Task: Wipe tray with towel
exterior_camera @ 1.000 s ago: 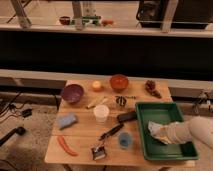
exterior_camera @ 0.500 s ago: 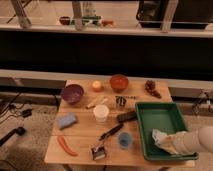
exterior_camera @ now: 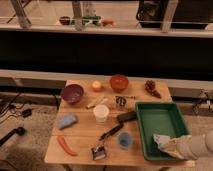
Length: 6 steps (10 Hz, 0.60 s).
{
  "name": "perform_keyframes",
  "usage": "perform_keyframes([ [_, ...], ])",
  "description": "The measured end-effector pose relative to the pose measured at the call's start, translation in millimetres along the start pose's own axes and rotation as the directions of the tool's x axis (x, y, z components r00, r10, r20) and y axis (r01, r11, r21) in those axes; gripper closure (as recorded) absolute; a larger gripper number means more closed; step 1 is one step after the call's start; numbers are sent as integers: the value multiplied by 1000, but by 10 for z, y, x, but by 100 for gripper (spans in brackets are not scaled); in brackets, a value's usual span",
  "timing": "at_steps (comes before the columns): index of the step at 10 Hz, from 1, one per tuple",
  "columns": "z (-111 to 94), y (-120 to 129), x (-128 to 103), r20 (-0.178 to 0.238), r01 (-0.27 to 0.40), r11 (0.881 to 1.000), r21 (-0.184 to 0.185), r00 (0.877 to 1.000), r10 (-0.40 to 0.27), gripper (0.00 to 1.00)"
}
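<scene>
A green tray sits at the right front of the wooden table. A pale towel lies pressed on the tray's front part. My gripper is at the towel, at the end of my white arm that reaches in from the right edge. The towel covers the gripper's tip.
On the table stand a purple bowl, an orange bowl, an orange fruit, a white cup, a blue cup, a blue sponge, a red chili, a black brush and a pinecone-like thing.
The towel and my gripper have slid from the tray's middle toward its front edge. My arm has drawn toward the front of the table.
</scene>
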Motion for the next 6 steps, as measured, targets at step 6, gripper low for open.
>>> perform_keyframes([
  [6,229,-318,49,19,-23,1000,-1,1000,23,100],
])
